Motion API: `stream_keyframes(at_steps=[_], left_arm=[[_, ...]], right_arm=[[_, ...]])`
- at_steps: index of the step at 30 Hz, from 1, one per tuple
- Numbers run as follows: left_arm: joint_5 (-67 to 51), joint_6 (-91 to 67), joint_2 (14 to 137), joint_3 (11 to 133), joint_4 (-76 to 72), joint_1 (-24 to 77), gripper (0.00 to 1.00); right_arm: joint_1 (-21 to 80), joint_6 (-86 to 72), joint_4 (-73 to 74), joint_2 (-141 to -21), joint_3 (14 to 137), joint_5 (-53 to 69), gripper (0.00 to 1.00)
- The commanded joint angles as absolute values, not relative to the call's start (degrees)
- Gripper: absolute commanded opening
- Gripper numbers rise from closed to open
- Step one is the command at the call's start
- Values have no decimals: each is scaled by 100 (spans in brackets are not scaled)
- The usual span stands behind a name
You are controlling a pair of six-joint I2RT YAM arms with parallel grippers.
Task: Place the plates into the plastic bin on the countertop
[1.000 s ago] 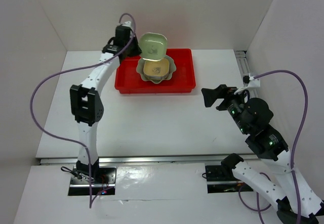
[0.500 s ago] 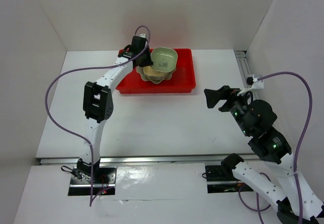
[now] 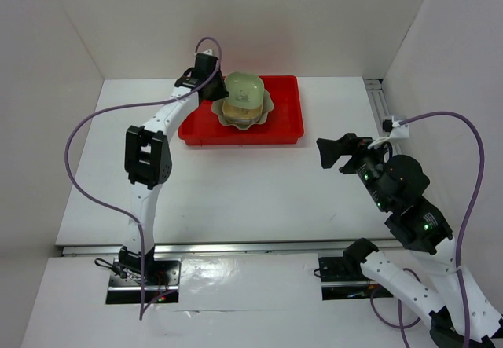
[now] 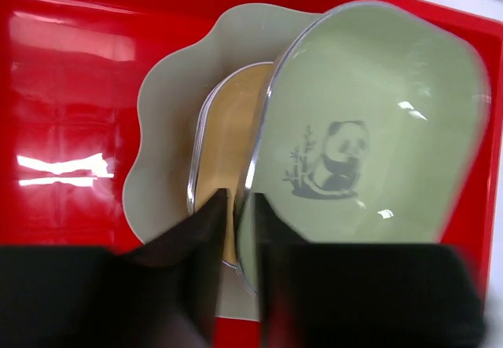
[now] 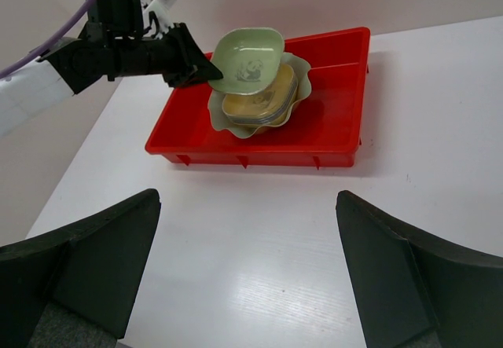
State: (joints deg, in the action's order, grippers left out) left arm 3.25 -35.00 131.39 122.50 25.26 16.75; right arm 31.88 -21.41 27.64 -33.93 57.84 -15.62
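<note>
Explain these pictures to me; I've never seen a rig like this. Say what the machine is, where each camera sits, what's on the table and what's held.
Two robot arms are bolted to a white table. One view looks down from above; the other two come from cameras on each wrist. A red bin holds a scalloped pale green dish with smaller dishes stacked in it, yellow on top. The left end effector is letting go of a green panda dish at its rim, tilted over that stack. The right end effector hangs open, empty.
</note>
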Motion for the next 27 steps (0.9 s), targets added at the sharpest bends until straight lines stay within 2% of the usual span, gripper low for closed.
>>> stream_keyframes(at_steps=[1, 2, 3, 7, 10, 12, 13, 16, 19, 23, 27], left_arm=[[291, -3612, 13184, 12331, 2276, 1705, 37], [203, -3612, 13184, 12279, 2276, 1705, 37], [202, -3612, 13131, 12278, 2224, 1705, 46], [132, -3551, 13017, 12278, 2224, 1705, 65], [132, -3499, 12684, 12278, 2294, 1705, 65], [350, -3437, 12133, 12138, 2548, 1757, 71], [499, -3437, 11877, 12025, 2645, 1758, 75], [834, -3437, 10656, 11209, 2935, 1758, 100], [975, -3437, 9619, 10093, 3084, 1810, 100], [1528, -3551, 7294, 8145, 3286, 1942, 100], [1880, -3551, 5482, 6963, 3699, 2144, 100]], right_arm=[[3182, -2127, 2707, -3410, 5906, -1556, 100], [3182, -2127, 2707, -3410, 5906, -1556, 100], [3182, -2127, 2707, -3410, 5906, -1556, 100], [3182, -2127, 2646, -3463, 5854, -1451, 100], [3182, -2127, 2646, -3515, 5854, -1450, 100], [3182, -2127, 2646, -3577, 5854, -1450, 100], [3182, -2127, 2706, -3577, 5906, -1502, 100], [3182, -2074, 2961, -3840, 5906, -1800, 100], [3182, -2013, 3084, -3955, 5959, -1802, 100], [3182, -1899, 3330, -3946, 6073, -1915, 100], [3269, -1828, 3630, -3639, 6187, -2328, 100]])
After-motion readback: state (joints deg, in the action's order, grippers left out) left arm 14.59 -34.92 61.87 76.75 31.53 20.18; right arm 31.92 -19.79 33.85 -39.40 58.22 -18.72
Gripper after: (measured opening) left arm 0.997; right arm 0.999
